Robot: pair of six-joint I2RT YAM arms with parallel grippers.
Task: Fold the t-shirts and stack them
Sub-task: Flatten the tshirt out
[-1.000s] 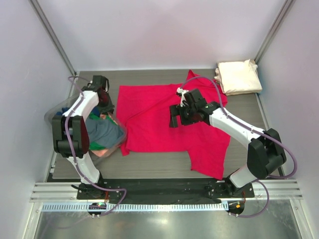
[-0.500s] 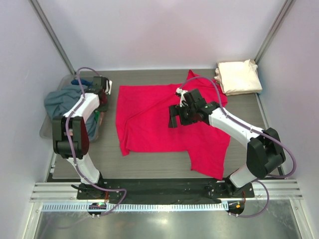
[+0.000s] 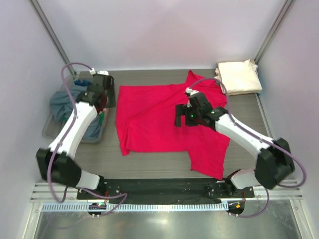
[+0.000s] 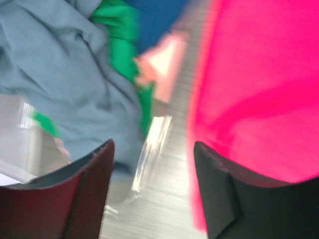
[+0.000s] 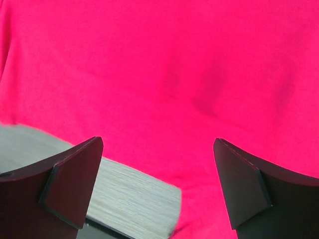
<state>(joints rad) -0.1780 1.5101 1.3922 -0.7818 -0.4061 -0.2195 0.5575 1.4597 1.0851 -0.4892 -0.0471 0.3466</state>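
The red t-shirt lies spread on the table, with a flap folded over its left part. My right gripper hovers open over its middle; the right wrist view shows red cloth under the open gripper. My left gripper is open and empty between the shirt's left edge and the clear bin. In the left wrist view the gripper has red cloth at its right. At its left are grey, green, blue and pink shirts. The cream-white folded shirt sits at the back right.
The bin's clear rim lies just below the left fingers. A grey shirt bulges over the bin's top. Bare table shows at the red shirt's hem. White walls and metal posts close in the table on three sides.
The bin went from tipped toward the red shirt back to the left edge. My left arm swung its elbow out left, its gripper now off the bin. My right gripper shifted slightly right.
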